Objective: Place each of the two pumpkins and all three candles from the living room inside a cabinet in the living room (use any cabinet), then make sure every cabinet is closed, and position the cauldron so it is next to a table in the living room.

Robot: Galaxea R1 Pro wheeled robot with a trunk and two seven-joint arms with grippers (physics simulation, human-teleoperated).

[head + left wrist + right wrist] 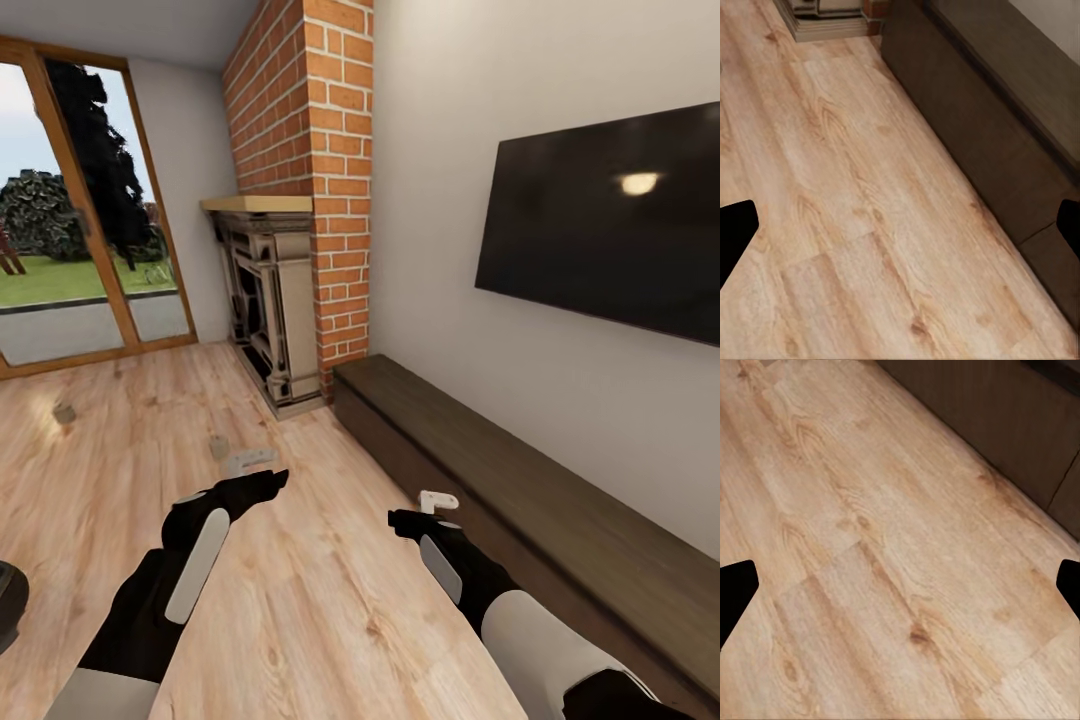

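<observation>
Two short beige candles stand on the wood floor, one far to the left and one just beyond my left gripper. That gripper is open and holds nothing. The long, low, dark brown cabinet runs along the right wall, and its fronts look shut. My right gripper hangs open and empty close to the cabinet's front. The cabinet front also appears in the left wrist view, and again in the right wrist view. A dark rounded shape cut by the frame's left edge may be the cauldron. The pumpkins are out of view.
An ornate stone-coloured fireplace stands against a brick chimney past the cabinet's far end. A black TV hangs on the wall above the cabinet. Glass doors close off the room at the back left. Wood floor stretches between my arms.
</observation>
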